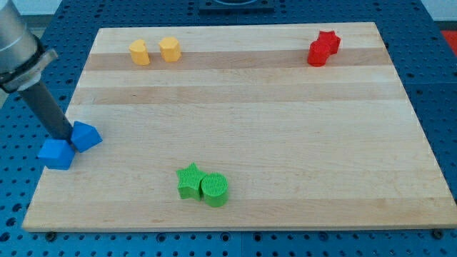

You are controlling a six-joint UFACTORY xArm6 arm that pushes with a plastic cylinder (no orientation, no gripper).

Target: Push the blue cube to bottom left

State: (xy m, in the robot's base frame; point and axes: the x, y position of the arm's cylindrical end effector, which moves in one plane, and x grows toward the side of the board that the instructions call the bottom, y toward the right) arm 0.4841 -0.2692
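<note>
**Tip at the left edge, between two blue blocks**

Our end effector is the bare dark rod; it has nothing that opens or closes, so it grasps nothing and only presses. It comes down slanting from the view's upper left, and my tip [69, 138] ends at the left edge of the tabletop [243, 107]. The tip sits in the notch between two blue blocks and appears to touch both.

The blue cube [56, 153] lies just below and left of the tip. It overhangs the board's left edge, partly off the wood, roughly two thirds of the way down the left side. The other blue block [86, 135], a pointed, house-like shape, lies just right of the tip and touches the cube at its corner.

Further out, we note a green star block [188, 180] and a green cylinder [214, 190] touching each other near the bottom edge, left of centre. Two yellow blocks sit near the top left, close but apart: a rounded yellow block [139, 52] and a yellow hexagonal block [170, 49]. Two red blocks [323, 48] are pressed together at the top right; one looks star-shaped, the other we cannot make out.

The tabletop is pale wood with lengthwise grain. It rests on a blue perforated base [443, 86] that shows on all sides.
</note>
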